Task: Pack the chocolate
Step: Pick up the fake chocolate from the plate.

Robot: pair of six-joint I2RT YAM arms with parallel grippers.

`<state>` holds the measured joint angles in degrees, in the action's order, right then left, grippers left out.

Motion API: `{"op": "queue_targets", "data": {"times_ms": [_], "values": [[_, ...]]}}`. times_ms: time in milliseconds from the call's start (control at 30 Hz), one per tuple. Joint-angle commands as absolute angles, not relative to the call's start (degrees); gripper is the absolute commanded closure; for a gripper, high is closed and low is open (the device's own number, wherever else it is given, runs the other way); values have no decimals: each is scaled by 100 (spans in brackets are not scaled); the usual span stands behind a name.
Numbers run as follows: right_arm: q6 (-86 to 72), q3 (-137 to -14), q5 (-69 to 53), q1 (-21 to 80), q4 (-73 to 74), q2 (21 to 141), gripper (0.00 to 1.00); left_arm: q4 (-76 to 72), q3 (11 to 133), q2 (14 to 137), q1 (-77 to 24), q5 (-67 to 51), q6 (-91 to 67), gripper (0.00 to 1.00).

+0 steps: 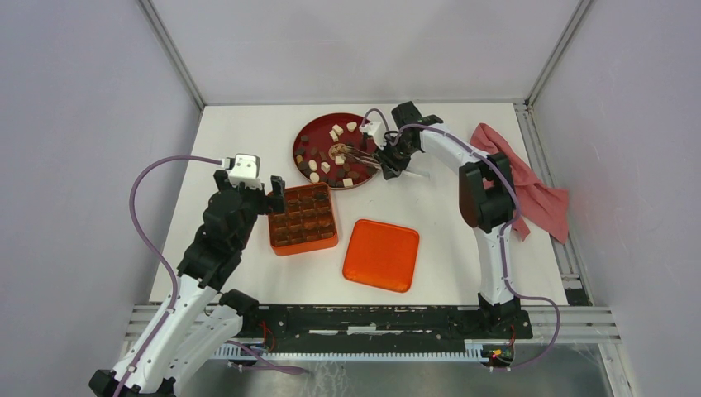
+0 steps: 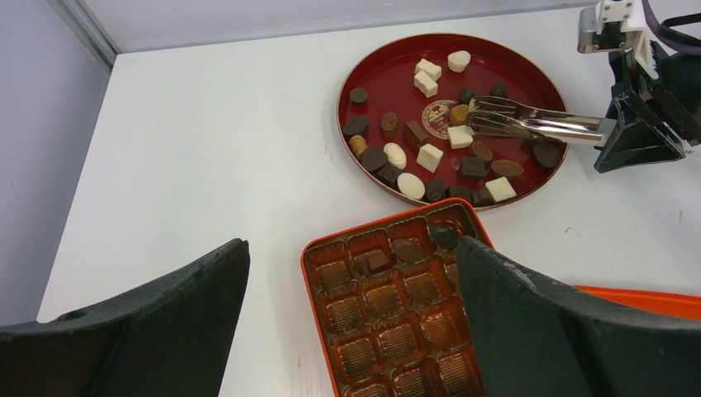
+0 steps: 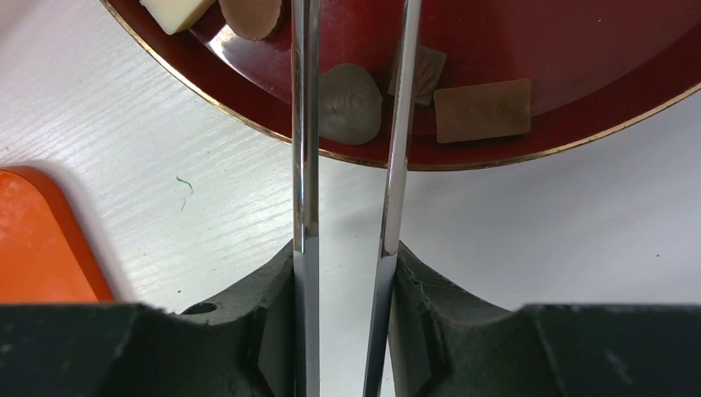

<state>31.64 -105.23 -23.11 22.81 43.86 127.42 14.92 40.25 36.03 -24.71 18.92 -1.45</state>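
Observation:
The chocolate [image 1: 324, 167] lies as several small dark and cream pieces on a red plate [image 1: 302, 145] at the back of the table. My right gripper [image 1: 388, 161] is shut on metal tongs [image 2: 529, 126], whose tips reach over the plate's middle beside a white piece [image 2: 459, 136]. The right wrist view shows the two tong arms [image 3: 304, 124] slightly apart, over a dark piece [image 3: 351, 103] near the plate rim [image 3: 496, 50]. Hovering over an orange compartment box [image 2: 310, 265], my left gripper [image 2: 351, 256] is open and holds nothing. Three dark pieces [image 2: 376, 262] sit in the box's far row.
An orange lid [image 1: 381, 255] lies flat to the right of the box, near the front. A red cloth [image 1: 529, 186] is crumpled at the table's right edge. Grey walls enclose the table on the left, back and right.

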Motion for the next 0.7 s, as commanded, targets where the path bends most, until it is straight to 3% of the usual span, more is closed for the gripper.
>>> {"op": "queue_targets", "data": {"times_ms": [0,667], "values": [[3247,-10812,-2426,2295,4434,12754,58,1433,4186,3604,-2436,1811,-283,0],[3497,-10647,-1947,2223,4434,12640,59,1433,4186,3595,-2435,1793,-281,0]]}}
